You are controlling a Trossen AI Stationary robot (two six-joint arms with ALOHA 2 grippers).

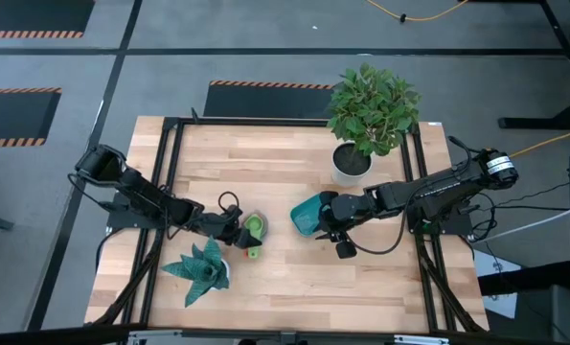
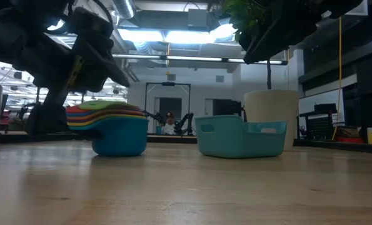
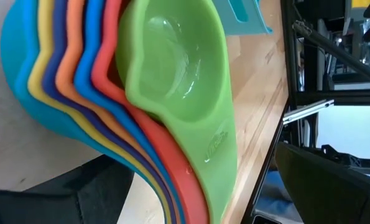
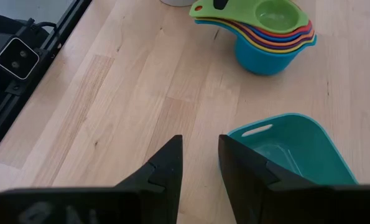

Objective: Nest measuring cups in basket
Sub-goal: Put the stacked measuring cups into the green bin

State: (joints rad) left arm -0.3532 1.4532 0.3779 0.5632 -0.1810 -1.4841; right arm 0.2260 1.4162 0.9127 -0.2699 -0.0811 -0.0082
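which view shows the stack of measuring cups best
The right wrist view: the whole stack of measuring cups with every rim and handle. Left wrist view crops it, low view shows it side-on, high view shows mostly the green top.

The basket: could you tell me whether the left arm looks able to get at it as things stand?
Probably not freely. The right gripper is at the basket, one of its fingers inside the wall, and the nested measuring cups sit on the table right at the left gripper.
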